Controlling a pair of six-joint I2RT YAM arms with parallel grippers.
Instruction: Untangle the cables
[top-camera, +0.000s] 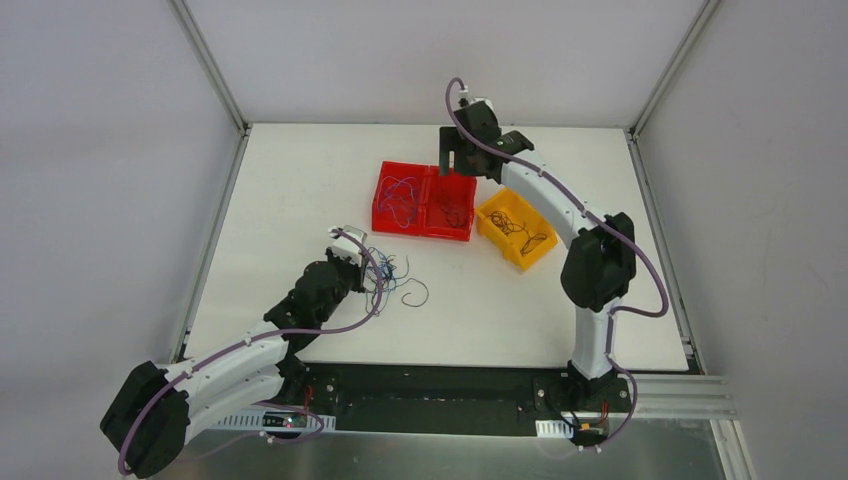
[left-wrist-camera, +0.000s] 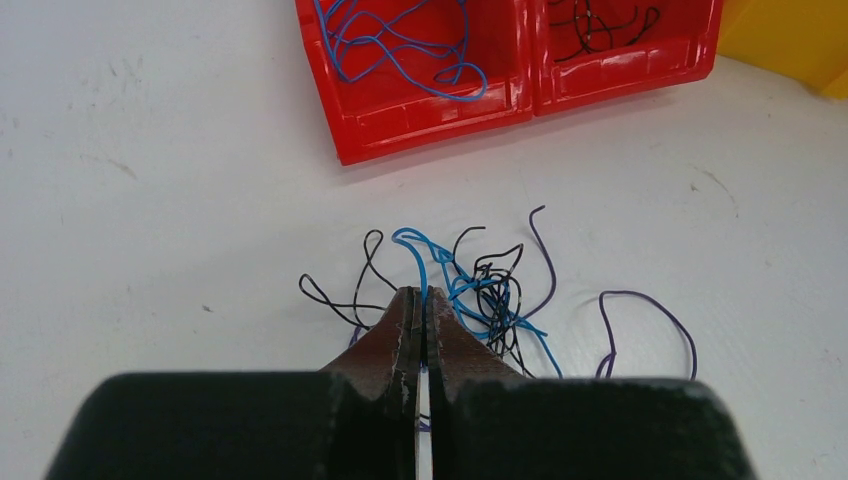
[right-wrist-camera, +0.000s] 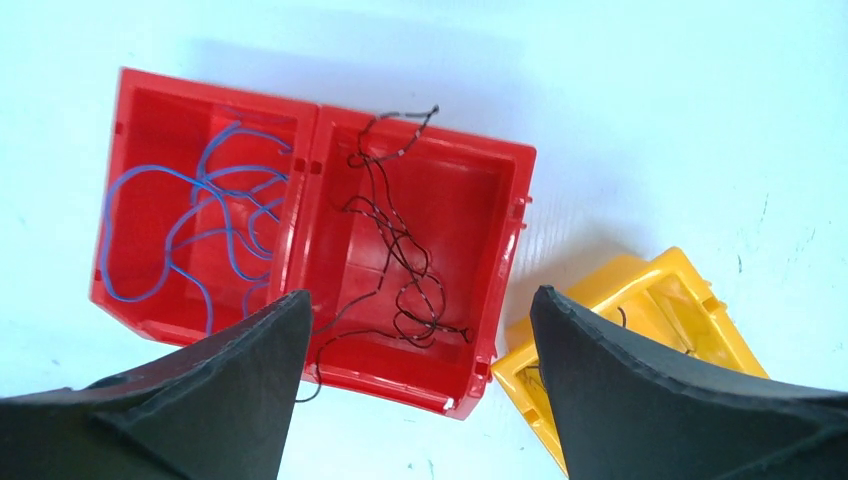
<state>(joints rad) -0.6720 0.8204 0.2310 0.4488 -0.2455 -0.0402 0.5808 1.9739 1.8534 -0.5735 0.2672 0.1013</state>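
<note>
**Left hand clenched at the loose tangle, right hand spread over the bins**

In the left wrist view the black body of the left hand (left-wrist-camera: 420, 295) covers the near part of the tangle (left-wrist-camera: 480, 290), so the lower ends of the strands are hidden. A blue strand runs right up to the seam between the closed tips; whether it is pinched there cannot be told. From above, the tangle (top-camera: 385, 272) is only a small scribble. In the right wrist view the yellow bin (right-wrist-camera: 650, 300) is partly behind a finger, and its contents barely show.

The cables are hair-thin and curly. The tangle mixes blue and black strands looped through one another. A purple cable (left-wrist-camera: 650, 310) arches on the surface (left-wrist-camera: 150, 200) just to the right of the tangle, running out of it. Blue cables (right-wrist-camera: 200, 230) lie coiled in the left red bin (right-wrist-camera: 135, 110). Dark cables (right-wrist-camera: 400, 250) lie in the right red bin (right-wrist-camera: 500, 200), with ends hanging over its rims.

The tangle lies on the surface at the left hand's tips, fanning out beyond them, near the red bins. The right hand (right-wrist-camera: 420, 300) hovers above the red bins with its fingers wide apart and nothing between them.
</note>
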